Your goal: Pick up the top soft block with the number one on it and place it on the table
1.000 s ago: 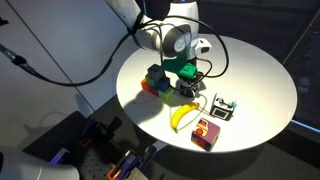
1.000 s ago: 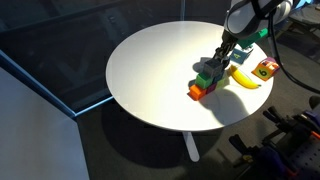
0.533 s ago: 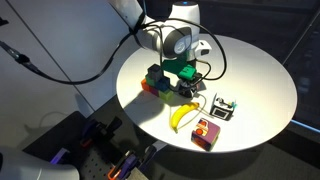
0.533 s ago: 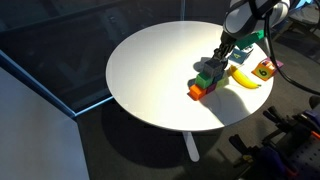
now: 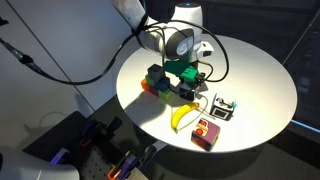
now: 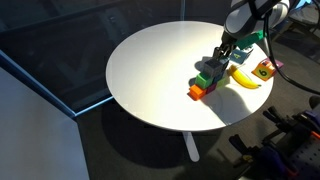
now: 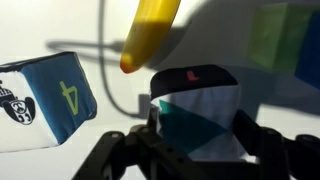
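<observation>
**Claw opening around the teal-and-white block, close by the banana**

From the wrist view, the top soft block with the number one (image 7: pixel 195 112) sits squarely between the dark fingers (image 7: pixel 252 138) of the claw (image 7: pixel 195 132). Its white and teal-green faces fill the gap from side to side, and the claw is opening around the block. I cannot make out a numeral on the faces that show. A dark strip with a small red mark peeks out along the block's edge on the banana's side.

The banana (image 7: pixel 150 30) lies near the block, its tip pointing toward it without touching. On the other side of that tip from the block stands a blue cube with a 4 (image 7: pixel 55 100) on it, tilted, with a black-and-white crest on its neighbouring face.

In an exterior view the claw (image 6: pixel 218 64) is beside a small cluster of coloured blocks (image 6: pixel 204 80) just beside the banana (image 6: pixel 245 78), all on the white round bench (image 6: pixel 150 70). Whether the teal-and-white block is clear of the cluster is too small to tell. A dark red cube with a yellowish mark (image 6: pixel 265 68) sits beyond the banana, on its far side from the cluster.
</observation>
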Robot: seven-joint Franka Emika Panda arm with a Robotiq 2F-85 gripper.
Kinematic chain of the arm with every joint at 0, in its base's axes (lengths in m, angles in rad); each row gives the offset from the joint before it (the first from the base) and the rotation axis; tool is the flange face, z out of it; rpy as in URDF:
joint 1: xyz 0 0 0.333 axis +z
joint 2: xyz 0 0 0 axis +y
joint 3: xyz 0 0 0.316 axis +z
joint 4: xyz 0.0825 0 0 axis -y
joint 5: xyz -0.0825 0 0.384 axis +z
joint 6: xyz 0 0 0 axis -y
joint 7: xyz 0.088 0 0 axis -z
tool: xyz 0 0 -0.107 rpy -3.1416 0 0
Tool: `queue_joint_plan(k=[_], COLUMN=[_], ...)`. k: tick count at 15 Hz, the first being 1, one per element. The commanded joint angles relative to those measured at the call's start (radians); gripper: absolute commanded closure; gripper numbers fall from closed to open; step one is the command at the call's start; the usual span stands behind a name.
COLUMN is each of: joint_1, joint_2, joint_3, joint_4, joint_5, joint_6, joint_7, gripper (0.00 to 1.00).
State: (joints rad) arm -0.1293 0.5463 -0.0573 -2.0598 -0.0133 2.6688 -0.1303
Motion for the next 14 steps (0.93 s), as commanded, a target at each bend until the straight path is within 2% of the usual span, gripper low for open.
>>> queue_joint_plan(k=[1, 14], joint_1=[-0.009, -0.048], joint_2=[0.006, -0.068], joint_3=[0.003, 0.051], joint_4=[0.029, 0.011], joint_5=[0.005, 0.067], joint_6=[-0.036, -0.091], joint_7=[0.004, -0.044], gripper=[0.00, 0.00])
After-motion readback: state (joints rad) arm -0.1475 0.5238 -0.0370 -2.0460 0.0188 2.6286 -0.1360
